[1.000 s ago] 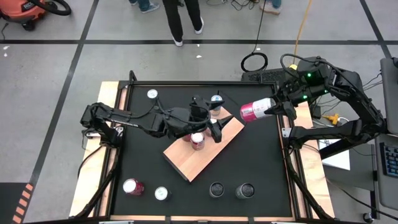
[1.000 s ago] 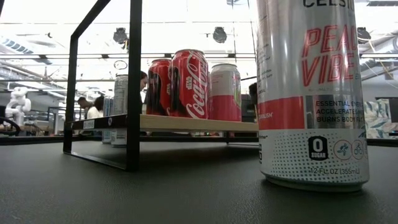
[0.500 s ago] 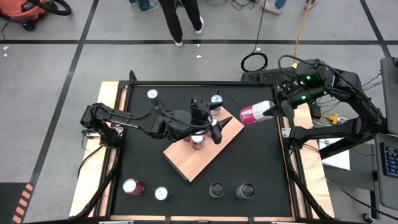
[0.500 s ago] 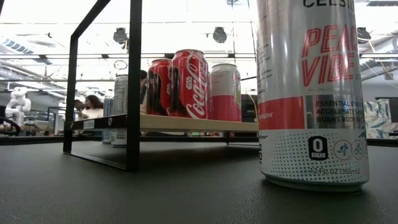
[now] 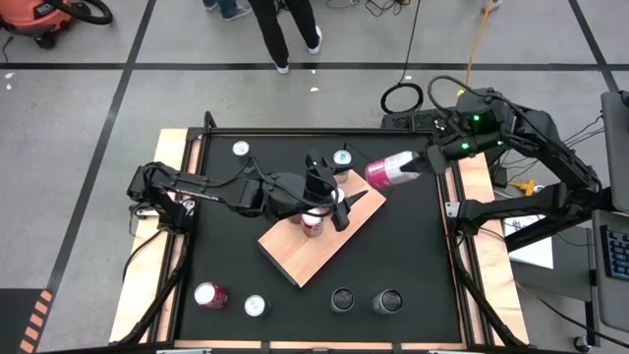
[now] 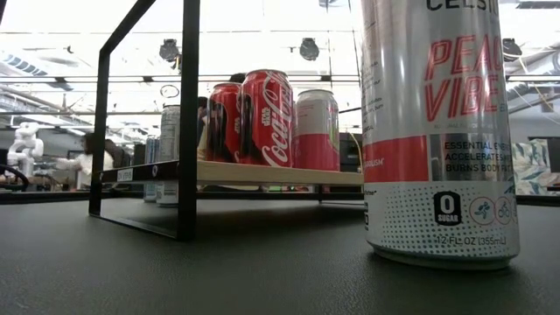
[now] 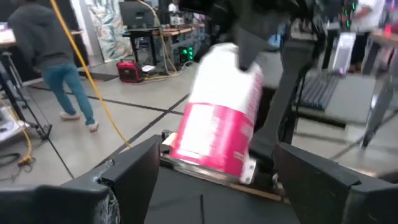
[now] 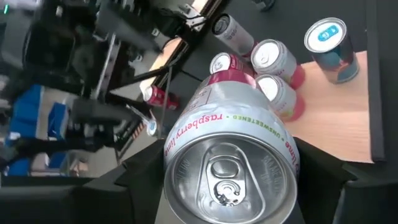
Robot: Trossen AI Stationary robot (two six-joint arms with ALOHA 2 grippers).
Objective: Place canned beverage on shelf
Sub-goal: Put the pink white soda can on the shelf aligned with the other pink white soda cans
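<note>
The shelf (image 5: 305,251) is a light-brown board on a black frame at the table's middle; it also shows in the low view (image 6: 262,172). Several cans (image 5: 313,224) stand on it. My right gripper (image 5: 415,164) is shut on a pink-and-white can (image 5: 386,170), in the air just off the shelf's far right corner. My left gripper (image 5: 351,206) is open and empty above the shelf's right end. Its fingers frame the held can (image 7: 217,118) in the left wrist view, well short of it. My right gripper pinches the can's side wall near its top end (image 8: 186,124) between its two fingers (image 8: 140,186), one on each side. The fingers come from the table's right, along the can. The can is lifted clear and tilted, its pink bottom end (image 5: 374,174) toward the shelf.
Loose cans stand on the black tabletop: one at far left (image 5: 241,149), two at near left (image 5: 209,295), two dark ones at the near edge (image 5: 342,298). A tall silver can (image 6: 437,131) stands close to the low camera. A person's legs (image 5: 290,29) show beyond the far edge.
My right gripper has carried the pink-and-white can toward the table's left edge and a little toward the far edge, nearer the shelf's far right corner. The can stays tilted and clear of everything.
</note>
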